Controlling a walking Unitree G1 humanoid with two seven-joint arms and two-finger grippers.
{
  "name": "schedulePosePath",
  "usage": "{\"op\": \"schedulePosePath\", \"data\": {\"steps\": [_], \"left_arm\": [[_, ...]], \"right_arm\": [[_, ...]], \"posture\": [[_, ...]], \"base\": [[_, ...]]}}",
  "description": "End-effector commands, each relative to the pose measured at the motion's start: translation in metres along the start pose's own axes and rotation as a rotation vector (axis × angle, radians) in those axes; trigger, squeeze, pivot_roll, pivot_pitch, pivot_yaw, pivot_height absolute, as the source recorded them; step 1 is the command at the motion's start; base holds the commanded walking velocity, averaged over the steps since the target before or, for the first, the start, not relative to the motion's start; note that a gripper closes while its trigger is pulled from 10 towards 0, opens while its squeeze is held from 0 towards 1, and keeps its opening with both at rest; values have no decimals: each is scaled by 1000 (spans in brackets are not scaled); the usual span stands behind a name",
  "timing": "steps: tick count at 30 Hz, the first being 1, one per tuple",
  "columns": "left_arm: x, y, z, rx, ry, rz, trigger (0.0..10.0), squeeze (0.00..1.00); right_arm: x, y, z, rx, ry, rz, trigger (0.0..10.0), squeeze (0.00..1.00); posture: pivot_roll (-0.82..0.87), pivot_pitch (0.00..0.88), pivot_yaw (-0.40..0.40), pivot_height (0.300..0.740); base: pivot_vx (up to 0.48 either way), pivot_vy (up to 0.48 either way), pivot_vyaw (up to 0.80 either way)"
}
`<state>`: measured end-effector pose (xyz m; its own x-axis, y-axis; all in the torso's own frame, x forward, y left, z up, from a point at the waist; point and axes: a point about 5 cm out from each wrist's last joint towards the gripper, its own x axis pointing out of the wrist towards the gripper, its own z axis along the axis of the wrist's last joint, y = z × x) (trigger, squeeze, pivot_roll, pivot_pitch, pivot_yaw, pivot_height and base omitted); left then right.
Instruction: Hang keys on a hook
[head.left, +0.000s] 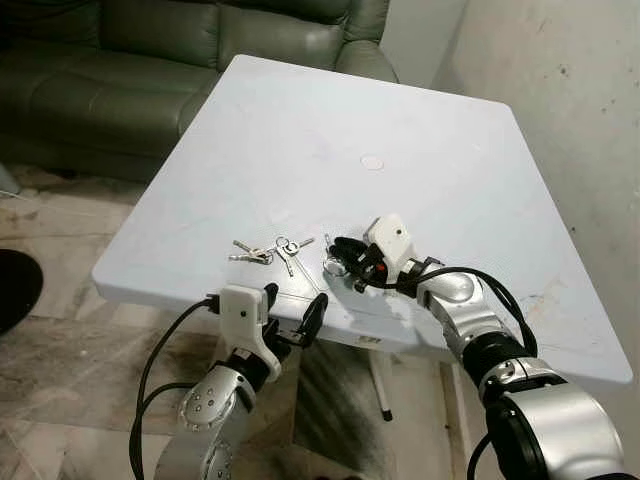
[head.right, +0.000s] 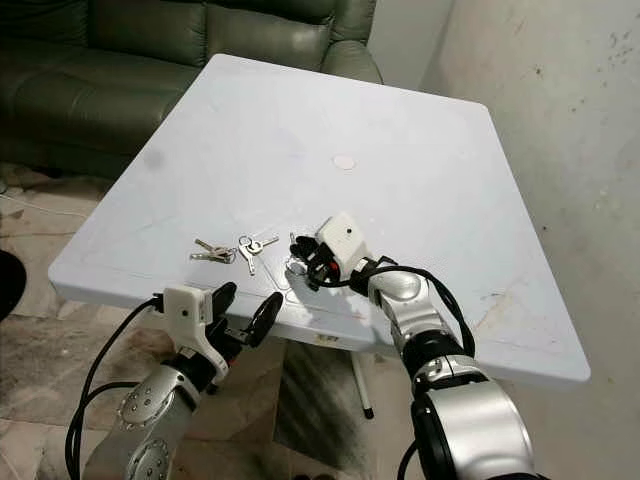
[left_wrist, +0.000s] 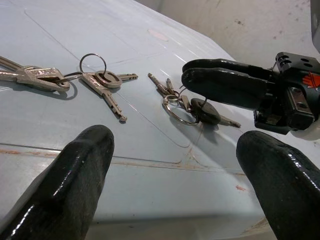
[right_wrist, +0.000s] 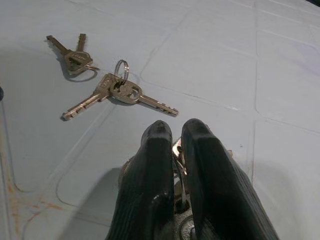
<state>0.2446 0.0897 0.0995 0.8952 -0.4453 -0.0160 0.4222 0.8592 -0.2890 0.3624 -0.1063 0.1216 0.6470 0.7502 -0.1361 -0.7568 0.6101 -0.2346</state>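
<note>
White table (head.left: 420, 130), right gripper (head.left: 338, 256) jaws pinching half-hidden key bunch (left_wrist: 192, 106)

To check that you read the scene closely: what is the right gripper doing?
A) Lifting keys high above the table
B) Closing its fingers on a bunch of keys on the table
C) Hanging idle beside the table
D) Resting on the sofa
B: the right gripper lies low on the white table, its fingers pinched together on the bunch of keys.
</note>
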Motion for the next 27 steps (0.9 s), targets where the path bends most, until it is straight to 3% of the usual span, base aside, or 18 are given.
{"op": "schedulePosePath", "data": {"steps": [1,2,3,4,5,12,13,14,23,24,25,26,27], "left_arm": [[1,-4,-6,-29,22,0,10000,0],[1,-4,-6,-29,22,0,10000,0],[1,-4,-6,-30,21,0,10000,0],[1,-4,-6,-30,21,0,10000,0],[1,-4,-6,-30,21,0,10000,0],[1,-4,-6,-37,20,2,10000,0],[2,-4,-6,-37,20,1,10000,0],[2,-4,-6,-38,19,1,10000,0],[2,-5,-5,-42,19,1,10000,0],[2,-5,-5,-40,19,0,10000,0],[2,-5,-5,-39,19,0,10000,0],[2,-5,-5,-40,19,0,10000,0],[2,-5,-5,-40,19,0,10000,0]], "right_arm": [[-3,-5,0,-12,19,-14,10000,0],[-3,-5,-1,-13,24,-16,10000,0],[-3,-5,-1,3,22,-10,10000,122],[-3,-5,-1,9,23,-15,10000,643],[-3,-5,-1,32,19,-7,10000,1000],[-4,-4,-2,11,22,16,10000,1000],[-4,-4,-3,1,31,12,10000,588],[-4,-5,-3,-5,39,8,10000,0],[-7,-4,-7,-47,64,1,10000,0],[-7,-4,-7,-51,64,5,9255,0],[-8,-4,-8,-51,64,7,9255,0],[-8,-5,-8,-44,64,4,1608,0],[-8,-5,-8,-46,61,-1,0,0]], "posture": [[100,115,-168,740],[100,115,-169,740],[101,114,-169,740],[101,114,-169,740],[101,114,-169,740],[99,117,-169,740],[99,119,-169,740],[99,119,-169,740],[98,120,-169,740],[98,119,-169,740],[98,119,-169,740],[98,119,-169,740],[98,119,-169,740]], "base": [[0,0,0],[0,0,0],[0,0,0],[0,0,0],[0,0,0],[0,0,0],[0,0,0],[0,0,0],[0,0,0],[0,0,0],[0,0,0],[0,0,0],[0,0,0]]}}
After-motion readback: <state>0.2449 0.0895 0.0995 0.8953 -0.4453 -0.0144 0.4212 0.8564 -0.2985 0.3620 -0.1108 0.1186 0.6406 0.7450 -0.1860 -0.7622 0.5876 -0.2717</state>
